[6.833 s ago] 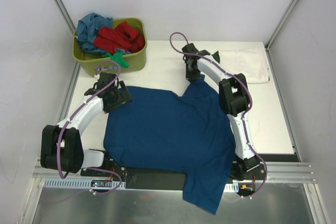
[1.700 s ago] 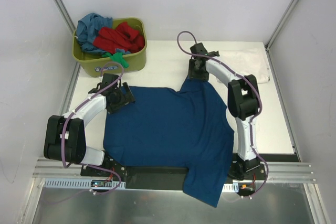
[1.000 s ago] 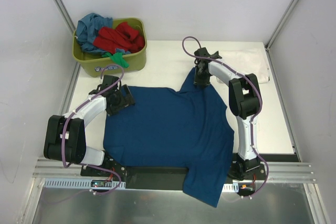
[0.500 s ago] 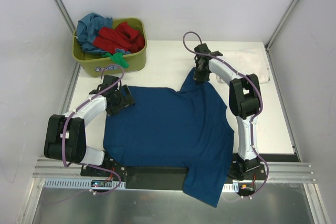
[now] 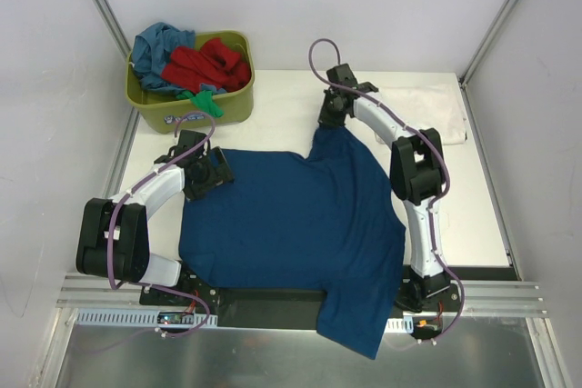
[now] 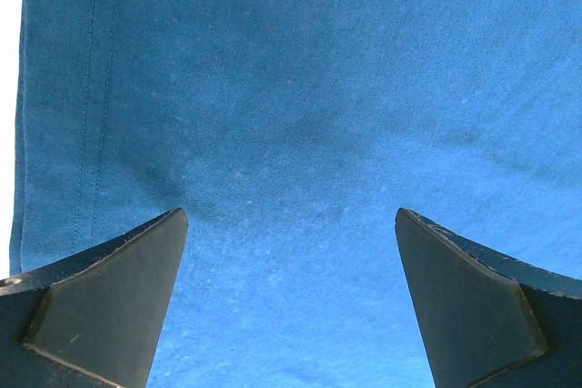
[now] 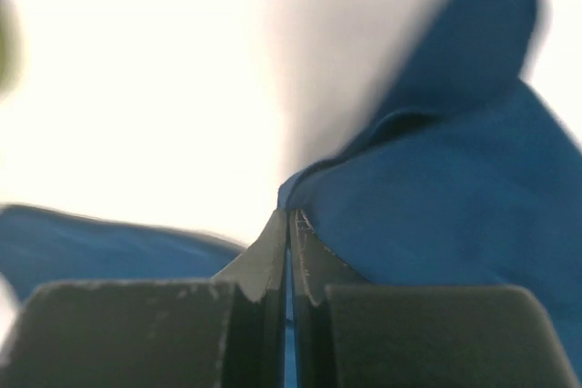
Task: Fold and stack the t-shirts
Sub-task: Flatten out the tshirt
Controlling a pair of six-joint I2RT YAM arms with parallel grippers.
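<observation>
White table [image 5: 282,97]; blue tee [image 5: 291,215], white tee [image 5: 438,111], tub [image 5: 195,108]

Closed gripper [image 7: 288,224], seemingly on blue t-shirt [image 7: 436,197]

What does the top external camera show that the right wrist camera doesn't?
Only the top external view: the blue t-shirt spread out whole, the tub holding a red t-shirt and others, a folded white t-shirt, and the left pincer at the shirt's far left corner. Only the right wrist view: the right pincer up close, jaws pressed together on a raised fold of the shirt's edge. Both: that pincer, blue cloth, the white table.
</observation>
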